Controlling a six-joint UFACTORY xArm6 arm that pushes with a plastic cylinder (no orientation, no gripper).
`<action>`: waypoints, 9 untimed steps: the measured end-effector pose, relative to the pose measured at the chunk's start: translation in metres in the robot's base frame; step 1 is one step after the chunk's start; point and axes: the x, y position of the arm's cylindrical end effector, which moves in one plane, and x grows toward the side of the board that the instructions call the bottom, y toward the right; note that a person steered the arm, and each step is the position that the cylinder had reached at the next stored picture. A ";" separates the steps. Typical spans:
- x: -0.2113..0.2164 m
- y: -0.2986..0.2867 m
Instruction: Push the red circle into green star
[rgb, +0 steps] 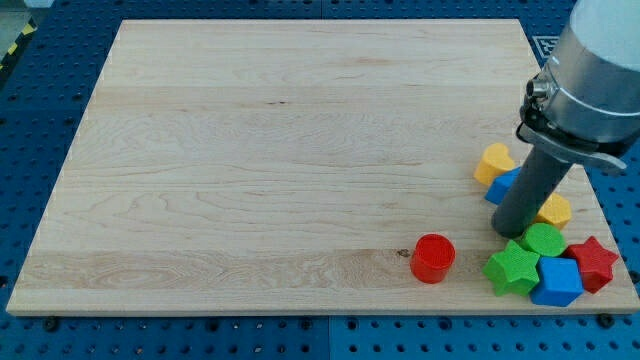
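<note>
The red circle (433, 257) lies near the view's bottom, right of centre, on the wooden board (250, 150). The green star (513, 268) sits to its right with a gap between them. My rod comes down from the view's upper right, and my tip (511, 234) rests on the board just above the green star, up and right of the red circle, touching neither that I can tell.
A cluster surrounds the star: a green rounded block (545, 240), a blue block (558, 281), a red star (594, 263), a yellow block (554, 210), a blue block (502, 185) partly behind the rod, and a yellow-orange block (493, 162). The board's right edge is close.
</note>
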 end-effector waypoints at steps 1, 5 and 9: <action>0.009 -0.013; 0.001 -0.070; 0.000 -0.158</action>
